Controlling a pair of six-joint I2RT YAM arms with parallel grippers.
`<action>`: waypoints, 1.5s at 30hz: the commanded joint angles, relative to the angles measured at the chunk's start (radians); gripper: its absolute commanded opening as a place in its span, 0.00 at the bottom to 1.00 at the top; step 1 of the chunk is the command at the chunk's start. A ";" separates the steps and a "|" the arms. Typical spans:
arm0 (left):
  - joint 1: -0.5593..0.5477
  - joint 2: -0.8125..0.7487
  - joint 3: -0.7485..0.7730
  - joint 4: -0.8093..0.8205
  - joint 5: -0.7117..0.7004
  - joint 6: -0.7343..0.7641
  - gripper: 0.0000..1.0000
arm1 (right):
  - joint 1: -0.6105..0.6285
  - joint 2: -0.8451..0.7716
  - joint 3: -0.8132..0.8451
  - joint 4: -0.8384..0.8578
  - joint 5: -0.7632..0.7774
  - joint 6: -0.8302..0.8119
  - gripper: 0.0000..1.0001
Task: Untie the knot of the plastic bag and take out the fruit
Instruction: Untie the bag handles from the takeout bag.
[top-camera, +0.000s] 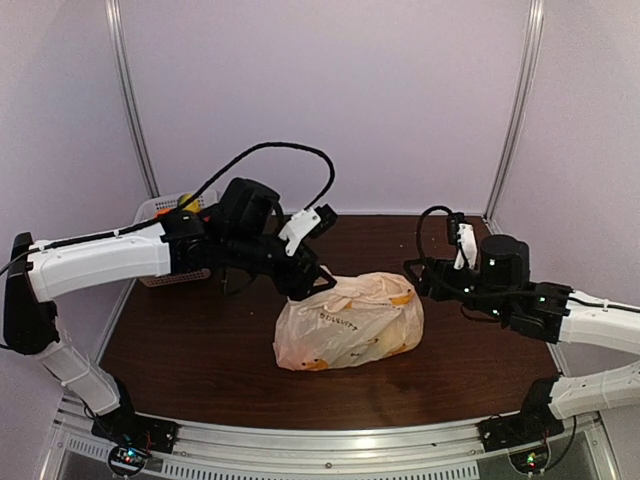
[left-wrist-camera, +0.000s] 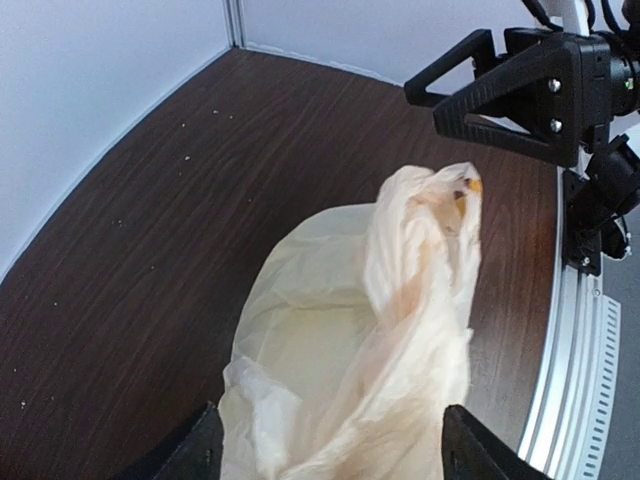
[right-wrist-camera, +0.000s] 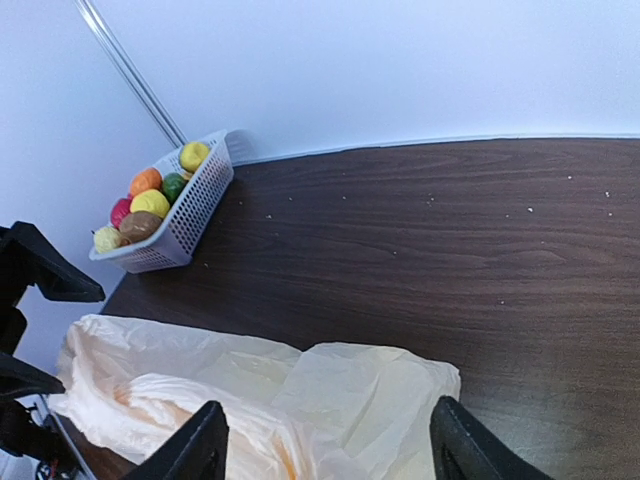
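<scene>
Jaws left and right gape, released — the plastic bag (top-camera: 350, 320) lies between them

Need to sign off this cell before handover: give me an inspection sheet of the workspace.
Surface: dark wood table, a few pale specks.
Job's things: plastic bag lies mid-table, fruit showing yellow through it; knot not made out.
Clutter: white basket of toy fruit, far left corner.
End effectors: left end effector open, bag plastic between its fingers; right end effector open over the bag's other end.
Cables: black cable loops above left arm.
Surroundings: pale walls, metal posts.
</scene>
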 joint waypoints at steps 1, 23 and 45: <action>-0.069 -0.004 0.088 0.023 -0.066 -0.013 0.78 | -0.003 -0.103 -0.082 0.026 -0.028 -0.019 0.75; -0.254 0.213 0.255 -0.088 -0.560 -0.079 0.57 | -0.003 -0.220 -0.195 0.073 -0.074 -0.015 0.80; -0.255 0.245 0.235 -0.066 -0.632 -0.086 0.49 | -0.003 -0.170 -0.201 0.123 -0.113 0.009 0.80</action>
